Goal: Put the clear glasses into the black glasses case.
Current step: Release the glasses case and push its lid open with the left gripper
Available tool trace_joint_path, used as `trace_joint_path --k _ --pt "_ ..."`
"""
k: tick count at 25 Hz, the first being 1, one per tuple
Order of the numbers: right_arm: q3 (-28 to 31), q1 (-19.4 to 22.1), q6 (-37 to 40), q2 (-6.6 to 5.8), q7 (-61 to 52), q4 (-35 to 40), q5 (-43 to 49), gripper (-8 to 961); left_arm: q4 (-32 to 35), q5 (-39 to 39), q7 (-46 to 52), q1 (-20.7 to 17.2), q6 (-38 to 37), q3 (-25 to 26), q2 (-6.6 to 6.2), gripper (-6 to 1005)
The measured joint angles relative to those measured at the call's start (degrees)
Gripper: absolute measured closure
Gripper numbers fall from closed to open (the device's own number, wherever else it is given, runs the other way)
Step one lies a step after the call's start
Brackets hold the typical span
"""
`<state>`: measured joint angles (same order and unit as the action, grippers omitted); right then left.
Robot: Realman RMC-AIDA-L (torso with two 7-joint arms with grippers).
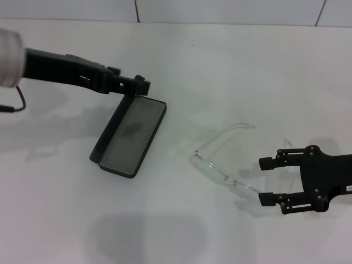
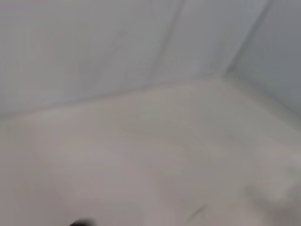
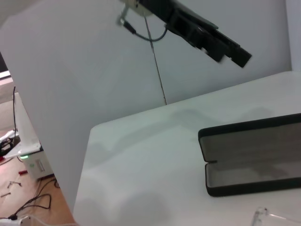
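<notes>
The right gripper (image 1: pixel 268 180), jaws spread, faces the clear glasses (image 1: pixel 223 165) lying just ahead of its fingertips. Close on the near lens end. The left gripper (image 1: pixel 142 83), jaws open, hovers above the open black case (image 1: pixel 129 137).

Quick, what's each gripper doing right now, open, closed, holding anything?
Left gripper: above the open black glasses case; open, empty.
Right gripper: open, empty, beside the clear glasses.
</notes>
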<state>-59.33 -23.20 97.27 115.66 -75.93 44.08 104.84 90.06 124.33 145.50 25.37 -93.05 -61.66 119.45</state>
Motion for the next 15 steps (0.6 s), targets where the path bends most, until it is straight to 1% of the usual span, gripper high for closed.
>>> trace_joint_path --k 2,3,4,5,6,7,9,11,15 --pt "0.03 -0.02 -0.08 0.0 -0.01 -0.67 0.0 229 3.53 9.55 9.69 3.25 -0.1 -5.41 -0.18 144" --pt "0.05 -0.06 -0.09 0.0 -0.01 -0.91 0.0 229 3.54 13.17 13.21 5.06 -0.24 -8.36 -0.3 146" --pt "0.06 -0.11 -0.09 0.01 -0.01 -1.14 0.0 229 3.44 14.8 14.98 6.01 -0.27 -9.9 -0.32 147" --pt "0.07 -0.15 -0.09 0.02 -0.01 -1.28 0.0 229 2.91 18.37 17.46 7.4 -0.31 -12.78 -0.24 149" --pt "0.05 -0.26 -0.09 0.05 -0.01 -1.51 0.0 229 2.64 19.72 18.34 8.02 -0.28 -13.92 -0.19 151" --pt "0.03 -0.4 -0.09 0.07 -0.01 -1.68 0.0 229 1.35 24.32 20.77 9.51 -0.1 -17.25 0.03 153" --pt "0.03 -0.62 -0.09 0.08 -0.01 -2.0 -0.03 229 -1.58 29.27 23.35 11.19 0.71 -20.95 0.18 157" --pt "0.03 -0.67 -0.09 0.12 -0.01 -2.09 -0.24 229 -4.23 32.41 25.14 12.31 1.42 -22.78 0.24 160" --pt "0.24 -0.65 -0.09 0.19 -0.01 -2.56 -0.75 229 -8.81 34.19 26.39 13.82 2.78 -23.85 0.25 168"
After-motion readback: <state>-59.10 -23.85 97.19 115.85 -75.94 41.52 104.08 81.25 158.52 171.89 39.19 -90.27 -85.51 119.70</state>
